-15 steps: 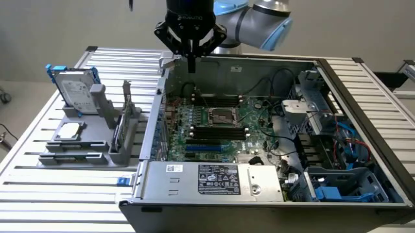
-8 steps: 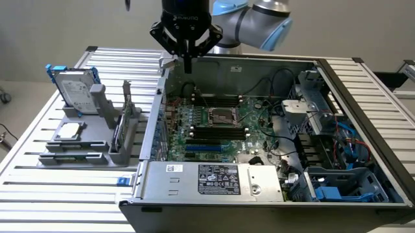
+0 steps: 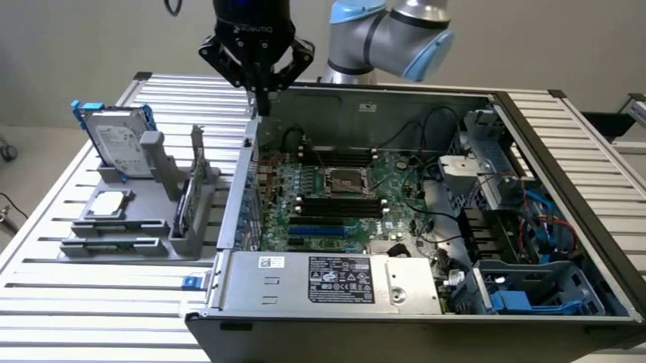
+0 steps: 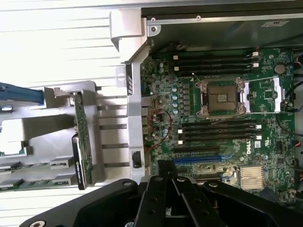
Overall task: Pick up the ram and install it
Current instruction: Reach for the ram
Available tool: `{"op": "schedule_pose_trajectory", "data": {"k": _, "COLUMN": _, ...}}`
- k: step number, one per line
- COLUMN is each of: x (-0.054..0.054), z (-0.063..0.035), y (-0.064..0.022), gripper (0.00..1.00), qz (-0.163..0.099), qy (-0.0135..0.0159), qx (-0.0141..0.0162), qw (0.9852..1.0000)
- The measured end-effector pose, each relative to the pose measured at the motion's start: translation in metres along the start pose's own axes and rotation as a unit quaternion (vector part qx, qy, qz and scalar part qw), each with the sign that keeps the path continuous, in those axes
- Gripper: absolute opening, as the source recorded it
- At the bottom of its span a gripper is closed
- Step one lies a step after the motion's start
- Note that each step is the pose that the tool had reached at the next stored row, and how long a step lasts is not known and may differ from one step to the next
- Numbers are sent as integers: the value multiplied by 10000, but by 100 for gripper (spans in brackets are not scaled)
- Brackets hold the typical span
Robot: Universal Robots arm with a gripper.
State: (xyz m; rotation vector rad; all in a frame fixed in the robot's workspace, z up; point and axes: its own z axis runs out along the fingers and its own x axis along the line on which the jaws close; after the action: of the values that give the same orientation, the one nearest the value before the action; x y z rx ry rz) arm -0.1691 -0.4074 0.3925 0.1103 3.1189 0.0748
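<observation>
Closest to the lens, the black two-fingered pincer [image 4: 165, 171] has its fingers pressed together with nothing between them. In the exterior view it hangs over the far corner of the open grey metal computer case [image 3: 404, 102]. Its tips are just above the case wall on the exterior view's left, clear of the green motherboard [image 3: 399, 215] below. The ram, a long thin dark green memory stick [image 4: 38, 164], sits on edge in a slot of the grey plastic holder [image 3: 121, 249] on the slatted metal table [image 3: 60, 302], outside the case and well apart from the pincer. Long black memory slots [image 3: 338, 206] flank the square processor socket [image 3: 343, 180].
</observation>
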Motion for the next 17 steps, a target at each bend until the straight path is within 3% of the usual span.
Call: {"op": "schedule_pose_trajectory", "data": {"k": 17, "x": 766, "z": -22, "y": -175, "gripper": 11, "qz": 0, "qy": -14, "qx": -1, "qw": 10000}}
